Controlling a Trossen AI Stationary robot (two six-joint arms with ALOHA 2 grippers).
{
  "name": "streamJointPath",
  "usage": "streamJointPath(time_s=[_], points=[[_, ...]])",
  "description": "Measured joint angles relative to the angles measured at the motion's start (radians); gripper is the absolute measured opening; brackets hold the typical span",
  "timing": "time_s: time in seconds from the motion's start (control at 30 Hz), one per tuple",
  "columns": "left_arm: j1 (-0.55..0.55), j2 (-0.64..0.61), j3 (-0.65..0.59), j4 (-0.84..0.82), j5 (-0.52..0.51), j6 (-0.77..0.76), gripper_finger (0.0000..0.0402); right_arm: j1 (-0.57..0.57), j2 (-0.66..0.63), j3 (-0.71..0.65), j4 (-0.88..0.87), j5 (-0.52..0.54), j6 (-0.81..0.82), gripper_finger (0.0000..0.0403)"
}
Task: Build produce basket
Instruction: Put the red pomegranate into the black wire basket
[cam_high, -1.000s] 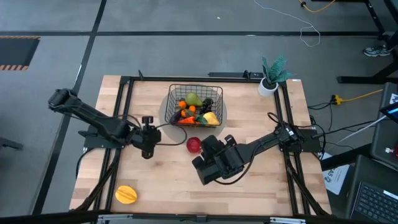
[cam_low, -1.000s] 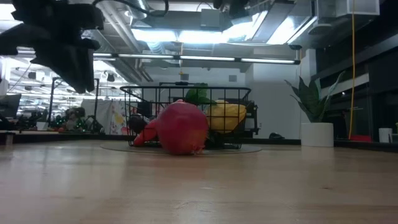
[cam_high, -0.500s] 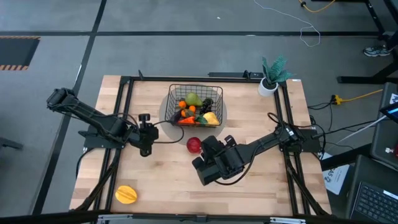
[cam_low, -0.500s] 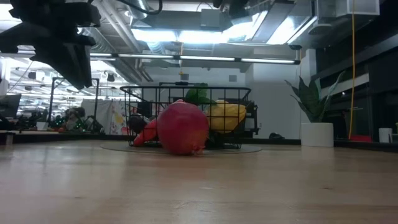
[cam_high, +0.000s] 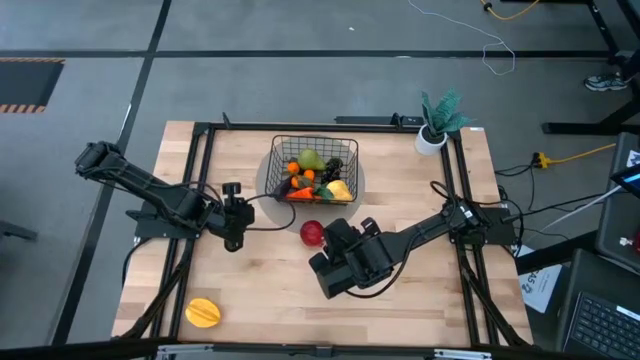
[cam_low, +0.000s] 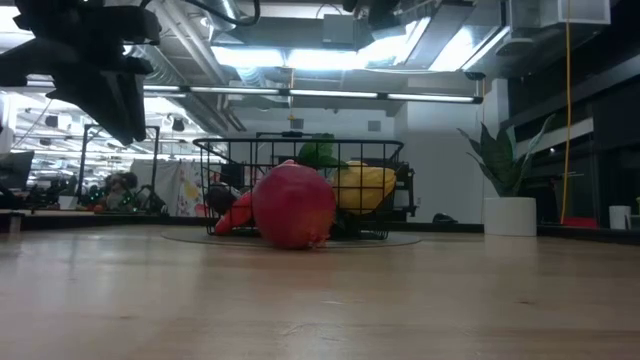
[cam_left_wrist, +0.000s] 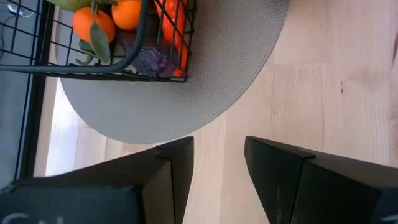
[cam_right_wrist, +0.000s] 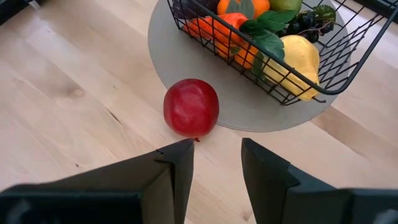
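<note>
1. Left gripper (cam_high: 233, 243) has drifted slightly since a second ago; apple (cam_high: 312, 233) unmoved, centre frame, just below basket (cam_high: 314, 168).
2. Both grippers part-open, empty; right gripper (cam_high: 340, 239) just beside apple.
3. Risk: off-centre closing could roll apple away.

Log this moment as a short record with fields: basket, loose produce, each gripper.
basket: black wire basket on a grey round mat, holding pear, oranges, carrot, grapes
loose produce: red apple on the table by the mat's edge; yellow-orange fruit near the table's front left corner
left gripper: open, empty, left of the mat
right gripper: open, empty, just in front and right of the apple
</note>
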Motion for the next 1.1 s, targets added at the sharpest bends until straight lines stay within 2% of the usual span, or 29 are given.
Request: streamJointPath(time_s=[0.3,0.6,0.77,0.87,0.97,1.1], points=[[0.0,0.0,0.0,-0.016,0.0,0.0,0.0133,0.0,0.01,0.0,-0.002,0.003,-0.078,0.0124],[0.0,0.0,0.0,-0.023,-0.001,-0.002,0.0133,0.0,0.13,0.0,0.004,0.002,-0.154,0.0124],[0.0,0.0,0.0,-0.022,-0.001,-0.002,0.0133,-0.011,0.189,0.0,0.003,0.045,-0.111,0.0124],[0.0,0.0,0.0,-0.022,-0.001,-0.002,0.0133,-0.033,0.222,0.0,-0.02,0.057,-0.01,0.0124],[0.001,0.0,0.0,-0.022,-0.001,-0.002,0.0133,-0.068,0.232,0.0,-0.032,-0.029,0.059,0.0124],[0.001,0.0,0.0,-0.021,-0.002,-0.002,0.0133,-0.121,0.235,0.0,-0.03,-0.182,0.056,0.0124]])
